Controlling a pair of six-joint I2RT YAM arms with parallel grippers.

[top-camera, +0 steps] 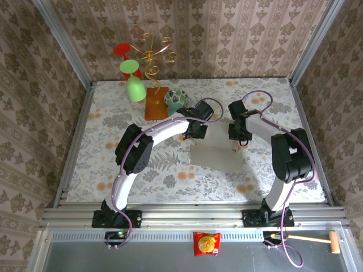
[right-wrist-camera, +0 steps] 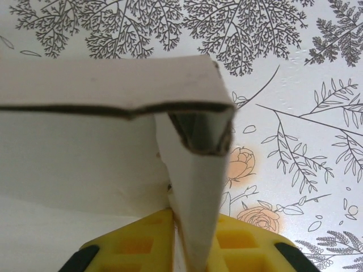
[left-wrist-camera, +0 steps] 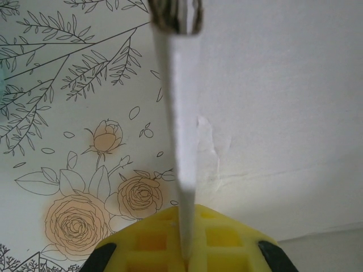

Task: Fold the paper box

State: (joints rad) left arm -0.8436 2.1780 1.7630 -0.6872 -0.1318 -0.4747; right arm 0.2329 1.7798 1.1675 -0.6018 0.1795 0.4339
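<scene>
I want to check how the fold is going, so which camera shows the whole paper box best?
Top external: it takes in most of the paper box at once. The left wrist view gives one raised flap edge-on; the right wrist view gives a folded corner close up.

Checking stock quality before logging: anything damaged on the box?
Yes. The paper box has a ragged, crushed flap corner in the right wrist view, and a scuffed, wrinkled patch on its panel in the left wrist view.
</scene>
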